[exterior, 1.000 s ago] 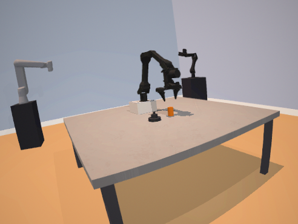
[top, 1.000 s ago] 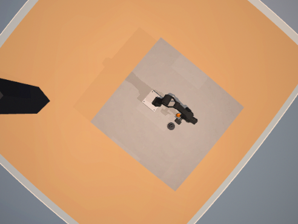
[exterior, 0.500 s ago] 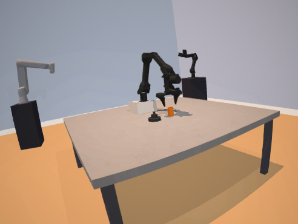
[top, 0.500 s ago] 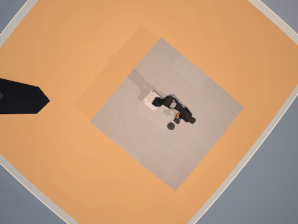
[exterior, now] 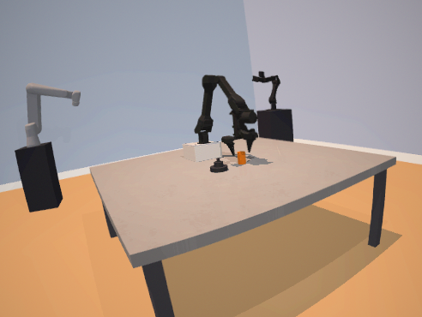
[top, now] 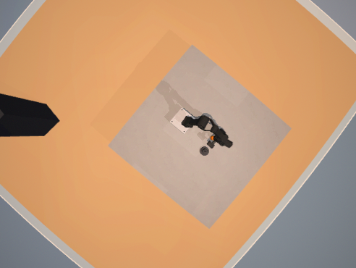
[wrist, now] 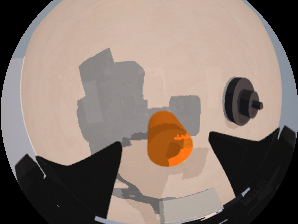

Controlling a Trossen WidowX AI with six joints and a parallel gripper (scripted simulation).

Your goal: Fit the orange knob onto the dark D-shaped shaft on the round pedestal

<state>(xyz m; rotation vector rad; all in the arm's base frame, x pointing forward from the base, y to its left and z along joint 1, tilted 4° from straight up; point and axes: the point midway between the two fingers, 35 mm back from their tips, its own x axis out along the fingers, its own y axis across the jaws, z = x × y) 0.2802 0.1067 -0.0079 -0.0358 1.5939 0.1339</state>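
The orange knob [top: 212, 137] [exterior: 242, 158] [wrist: 170, 140] stands upright on the table, a round piece with its hole facing up. The dark round pedestal [top: 204, 151] [exterior: 219, 167] [wrist: 241, 101] stands a short way from it, with its thin shaft [exterior: 218, 159] [wrist: 258, 105] pointing up and bare. My gripper [exterior: 241, 152] [wrist: 167, 142] is open and empty, pointing down. Its fingertips are near the height of the knob's top, and in the wrist view the knob shows between them. The flat sides of the hole and shaft cannot be made out.
The arm rises from a white box [top: 178, 121] [exterior: 201, 152] on the grey table [top: 210, 203] [exterior: 193, 206]. The pedestal is close beside one finger in the wrist view, on the right. Two other arms stand on black stands beyond the table.
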